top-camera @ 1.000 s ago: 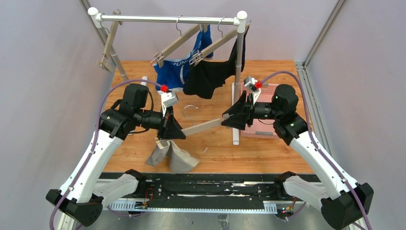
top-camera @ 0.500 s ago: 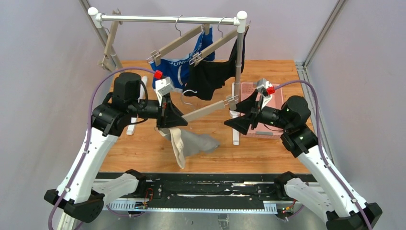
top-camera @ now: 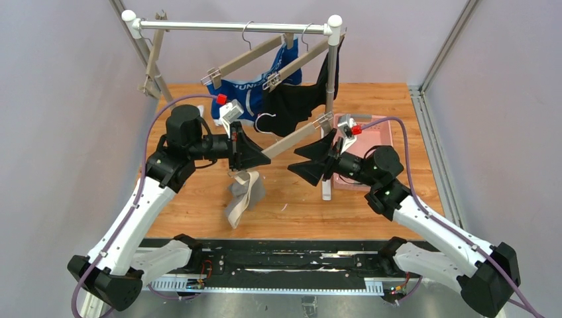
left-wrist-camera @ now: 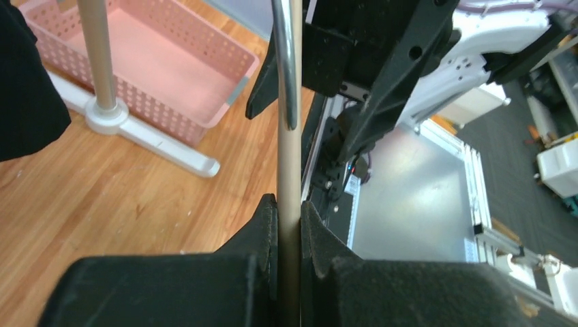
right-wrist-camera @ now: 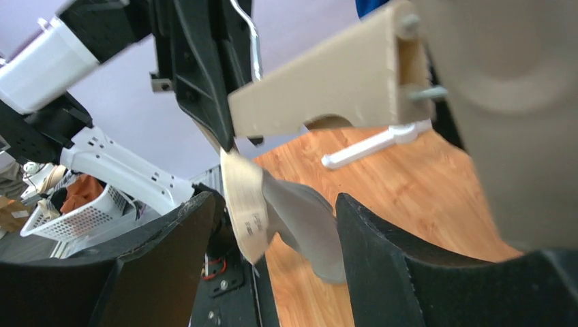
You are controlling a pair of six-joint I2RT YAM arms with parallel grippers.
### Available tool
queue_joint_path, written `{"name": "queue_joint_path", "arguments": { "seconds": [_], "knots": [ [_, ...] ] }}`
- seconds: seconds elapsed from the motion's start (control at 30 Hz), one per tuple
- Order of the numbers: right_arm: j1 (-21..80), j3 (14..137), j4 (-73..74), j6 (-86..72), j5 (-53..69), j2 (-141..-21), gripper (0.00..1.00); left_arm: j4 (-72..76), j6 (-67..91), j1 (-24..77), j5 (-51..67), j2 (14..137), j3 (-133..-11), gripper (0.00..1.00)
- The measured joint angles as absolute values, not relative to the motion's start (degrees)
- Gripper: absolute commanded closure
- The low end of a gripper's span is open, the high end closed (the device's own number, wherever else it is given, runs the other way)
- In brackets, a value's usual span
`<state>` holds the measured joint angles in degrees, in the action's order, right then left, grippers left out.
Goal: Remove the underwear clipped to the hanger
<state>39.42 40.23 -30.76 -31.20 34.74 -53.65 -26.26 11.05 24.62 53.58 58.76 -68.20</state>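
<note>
The pink basket [left-wrist-camera: 163, 112] stands on the counter [top-camera: 344, 212] at the foot of the rack's right post. From the left wrist, only its perforated walls and plain pink floor show. From above, the right arm covers most of it.

The left tool [top-camera: 255, 151] is clamped narrow on one end of a wooden hanger [top-camera: 295, 136]. In the left wrist view the bar runs straight up out from between its fingers [left-wrist-camera: 266, 225]. The grey underwear [top-camera: 242, 199] hangs from that same end, just under the tool and above the counter. The tool's body partly hides the clip that holds it. The right tool [top-camera: 298, 161] is spread wide below the hanger's other end and touches nothing. Its own camera shows the bar's end close above the gap and the grey cloth beyond.

The blue underwear [top-camera: 245, 96] and the black underwear [top-camera: 291, 106] are each clipped to a hanger on the rail [top-camera: 232, 26]. The blue waistband lettering is partly hidden by the black cloth and a clip, and only a few letters can be read. In the left wrist view only a black corner of cloth enters at the left edge.
</note>
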Motion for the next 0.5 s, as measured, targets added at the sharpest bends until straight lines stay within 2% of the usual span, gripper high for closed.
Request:
{"name": "queue_joint_path", "arguments": {
  "seconds": [0.2, 0.5],
  "knots": [
    [41.6, 39.5, -43.3, -32.5, 30.9, -56.3, 0.31, -13.0, 19.7, 25.8, 52.6, 57.1, -62.3, 1.00],
    [42.1, 38.9, -54.8, -32.9, 25.3, -59.1, 0.31, -3.7, 25.5, 28.3, 51.1, 54.6, -59.9, 1.00]
  ]
}}
